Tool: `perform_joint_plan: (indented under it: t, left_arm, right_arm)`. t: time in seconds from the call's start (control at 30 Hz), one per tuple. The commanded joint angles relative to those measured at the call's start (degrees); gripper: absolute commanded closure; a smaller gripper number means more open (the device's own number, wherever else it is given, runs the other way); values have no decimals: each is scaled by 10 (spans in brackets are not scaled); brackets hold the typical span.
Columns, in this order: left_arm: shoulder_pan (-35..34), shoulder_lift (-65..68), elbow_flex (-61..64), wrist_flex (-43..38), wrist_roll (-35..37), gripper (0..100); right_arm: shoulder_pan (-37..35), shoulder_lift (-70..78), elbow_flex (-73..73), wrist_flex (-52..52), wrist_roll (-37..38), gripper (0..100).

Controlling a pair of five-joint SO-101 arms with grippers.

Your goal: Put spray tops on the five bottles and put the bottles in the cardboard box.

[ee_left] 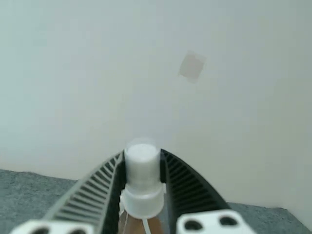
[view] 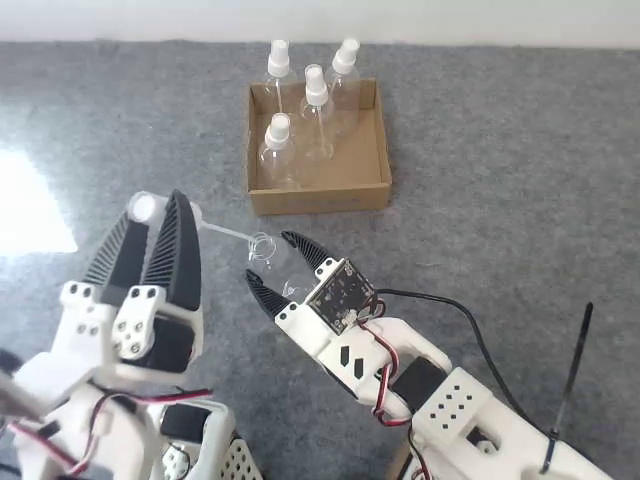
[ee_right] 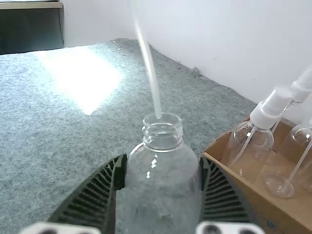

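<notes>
Right wrist view, bottle [ee_right: 158, 180]: clear, no top on, mouth open. It sits just in front of the box.
Feel (my guess): empty, so light. Thin plastic, smooth & slippy. Squeeze too hard & it may dent.
Best hold: round the fat middle, not the thin neck.
Spray top [ee_left: 142, 180]: small, white, hard.
Tube [ee_right: 147, 68]: long, thin, prob. bendy, hangs from the top. Its tip is right at the btl mouth; can't tell if it's in.
Best hold for top: the sides of the white head, so the tube hangs free.
Right gripper [view: 268, 257]: clamped on the btl body, one finger each side.
Left gripper [view: 155, 205]: pinching the spray top, up high, off to the side of the btl.
Cardboard box [view: 318, 198]: near, past the btl.
4 bottles [view: 278, 150]: stand in the box, w/ tops on.
Mat [view: 500, 200]: grey, fuzzy, under it all.
Next (guess): tube goes straight down the mouth, then top onto neck.
</notes>
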Motion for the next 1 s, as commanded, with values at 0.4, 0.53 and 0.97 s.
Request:
perform_joint_plan:
  t: [0.4,0.53,0.97]
  left_arm:
    - [3,1,57,-18,-6,985]
    - [4,2,86,-40,-6,985]
    - [9,3,142,-70,-24,985]
  right_arm:
    - [7,-12,-9,-15,7,905]
    - [7,-13,-9,-16,7,905]
    - [6,-14,-10,-16,7,904]
